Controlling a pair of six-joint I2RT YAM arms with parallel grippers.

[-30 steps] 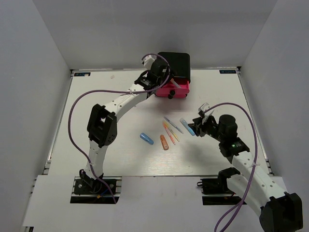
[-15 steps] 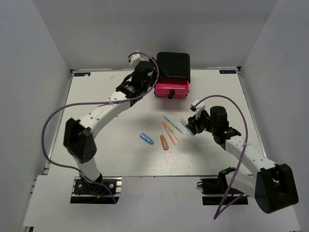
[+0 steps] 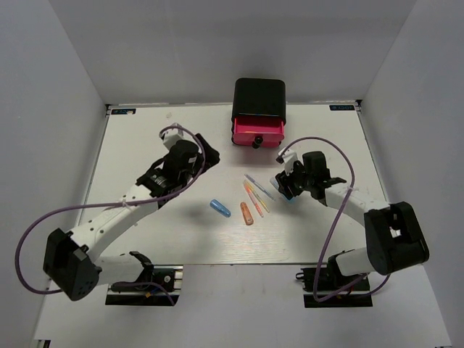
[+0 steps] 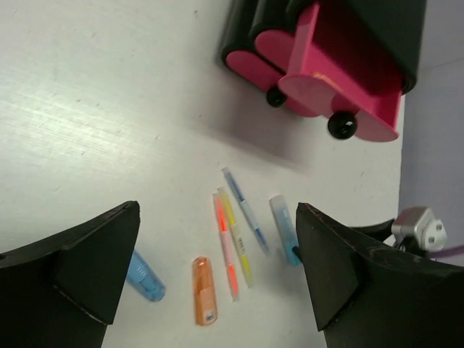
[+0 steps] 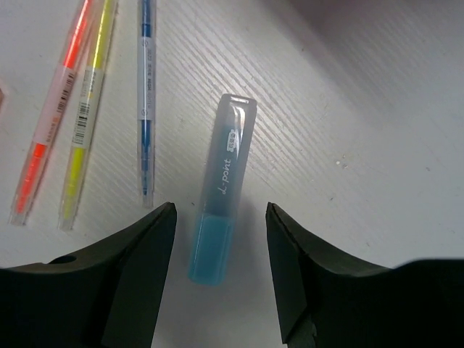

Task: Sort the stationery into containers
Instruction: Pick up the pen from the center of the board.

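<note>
You are pulling the left hand (image 3: pixel 201 155), released and empty, back from the drawer (image 3: pixel 257 132); the right hand (image 5: pixel 221 210) is straddling the blue marker (image 5: pixel 223 188), unclenched: centre it before closing.

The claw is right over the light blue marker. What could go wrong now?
The right gripper straddles only one end of the light blue marker, so the marker might tip or slip when lifted. The thin blue pen lies close beside the gripper and could get knocked. The open pink drawer is a small target, so the marker might miss it.
</note>
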